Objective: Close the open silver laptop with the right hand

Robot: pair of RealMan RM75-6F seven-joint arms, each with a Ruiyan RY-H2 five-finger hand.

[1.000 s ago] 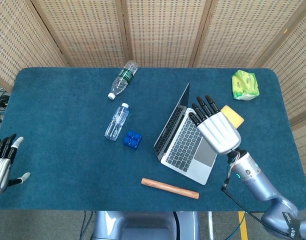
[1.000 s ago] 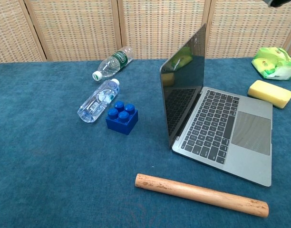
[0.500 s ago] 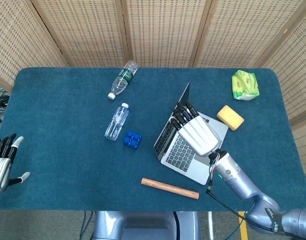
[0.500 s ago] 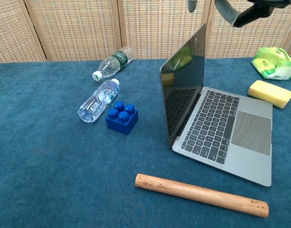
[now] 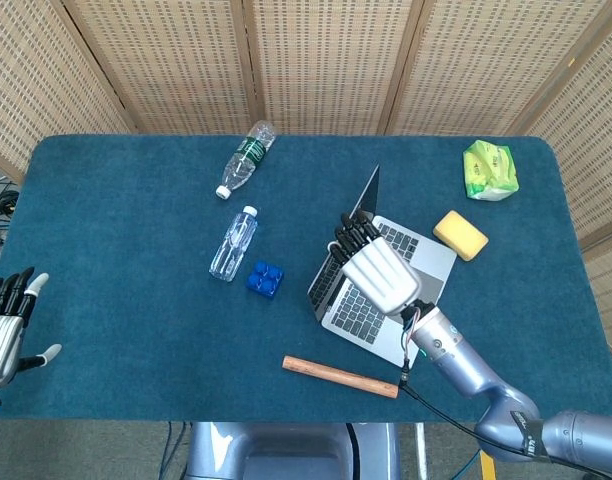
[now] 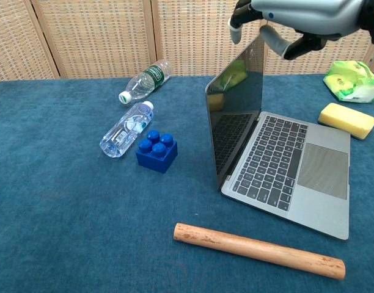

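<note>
The silver laptop (image 5: 414, 262) (image 6: 285, 165) stands open at the table's middle right, its dark screen (image 6: 236, 104) upright and facing right. My right hand (image 5: 378, 272) (image 6: 291, 15) hovers over the lid's top edge, fingers apart and reaching past it to the left, holding nothing. Whether the fingers touch the lid is unclear. My left hand (image 5: 4, 325) is held open over the table's left edge, seen only in the head view.
A wooden rod (image 6: 258, 249) lies in front of the laptop. A blue block (image 6: 156, 149) and two clear bottles (image 6: 126, 129) (image 6: 144, 80) lie to its left. A yellow sponge (image 6: 348, 119) and a green packet (image 6: 353, 80) sit at the right rear.
My right hand moved left and nearer, from over the trackpad side to above the lid's top edge, coming into the chest view. The laptop and left hand have not moved.
</note>
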